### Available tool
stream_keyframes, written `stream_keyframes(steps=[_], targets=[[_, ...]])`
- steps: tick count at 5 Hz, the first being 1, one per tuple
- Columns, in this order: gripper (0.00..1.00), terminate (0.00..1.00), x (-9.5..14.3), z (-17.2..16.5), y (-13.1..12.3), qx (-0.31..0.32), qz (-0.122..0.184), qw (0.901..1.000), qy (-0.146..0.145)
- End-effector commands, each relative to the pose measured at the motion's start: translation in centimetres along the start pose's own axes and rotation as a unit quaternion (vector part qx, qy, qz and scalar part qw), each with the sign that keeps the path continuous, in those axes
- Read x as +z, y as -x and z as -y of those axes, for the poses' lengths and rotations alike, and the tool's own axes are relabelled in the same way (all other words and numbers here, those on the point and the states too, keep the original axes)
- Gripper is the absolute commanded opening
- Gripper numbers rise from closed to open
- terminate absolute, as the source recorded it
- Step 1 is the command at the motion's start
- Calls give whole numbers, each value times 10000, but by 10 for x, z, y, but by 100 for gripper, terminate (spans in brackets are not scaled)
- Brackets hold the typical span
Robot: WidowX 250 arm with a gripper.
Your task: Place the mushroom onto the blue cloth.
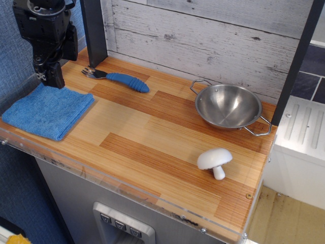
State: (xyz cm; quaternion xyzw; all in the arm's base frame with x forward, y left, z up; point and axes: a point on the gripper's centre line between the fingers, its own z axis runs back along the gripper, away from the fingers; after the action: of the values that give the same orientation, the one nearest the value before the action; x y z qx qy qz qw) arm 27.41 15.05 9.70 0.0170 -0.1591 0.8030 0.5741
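Note:
The white toy mushroom [215, 161] lies tilted on the wooden counter at the front right, cap to the left, stem pointing down-right. The blue cloth [48, 111] lies flat at the far left of the counter. My black gripper [52, 77] hangs at the upper left, just above the cloth's back edge, far from the mushroom. Its fingers look close together and hold nothing that I can see.
A steel bowl [228, 105] with wire handles stands at the back right, behind the mushroom. A blue-handled fork [119, 79] lies at the back left near a dark post [94, 30]. The wooden counter [152, 137] ends at a clear front lip and a right edge.

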Motion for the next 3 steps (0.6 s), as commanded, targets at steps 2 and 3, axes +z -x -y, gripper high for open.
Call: stream_keyframes(steps=[2, 3], targets=[[100, 0, 7, -8, 22, 358, -283, 9989, 60], [100, 0, 11, -15, 44, 390, -438, 9982, 82]])
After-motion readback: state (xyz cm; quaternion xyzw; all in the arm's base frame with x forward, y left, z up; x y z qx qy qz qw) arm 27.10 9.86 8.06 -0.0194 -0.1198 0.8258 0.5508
